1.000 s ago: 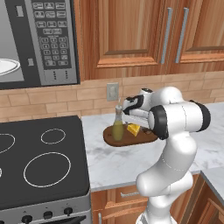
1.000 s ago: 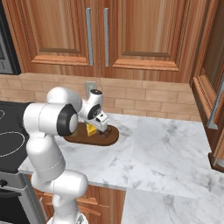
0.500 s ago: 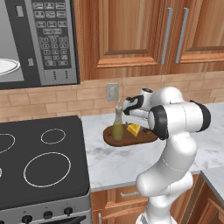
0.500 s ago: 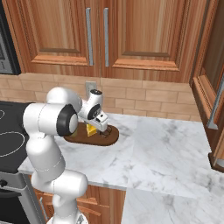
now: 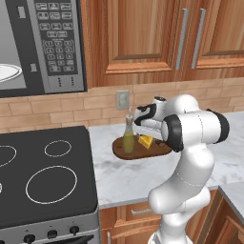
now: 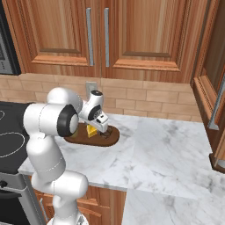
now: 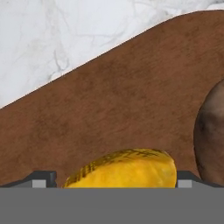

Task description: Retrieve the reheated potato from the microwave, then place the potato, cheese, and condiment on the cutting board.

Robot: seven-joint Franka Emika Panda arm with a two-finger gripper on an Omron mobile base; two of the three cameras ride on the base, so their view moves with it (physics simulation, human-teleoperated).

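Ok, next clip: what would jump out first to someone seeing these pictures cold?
The white arm folded low over the dark oval cutting board on the marble counter, its open gripper straddling the yellow cheese. On the board, the olive-green condiment stands upright beside the cheese, with the brown potato at the edge of the hand view. Up left, the microwave stands open with a white plate inside.

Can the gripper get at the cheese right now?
Probably yes. The gripper is open right over the cheese on the cutting board, with nothing between. The potato lies beside it, a little apart.
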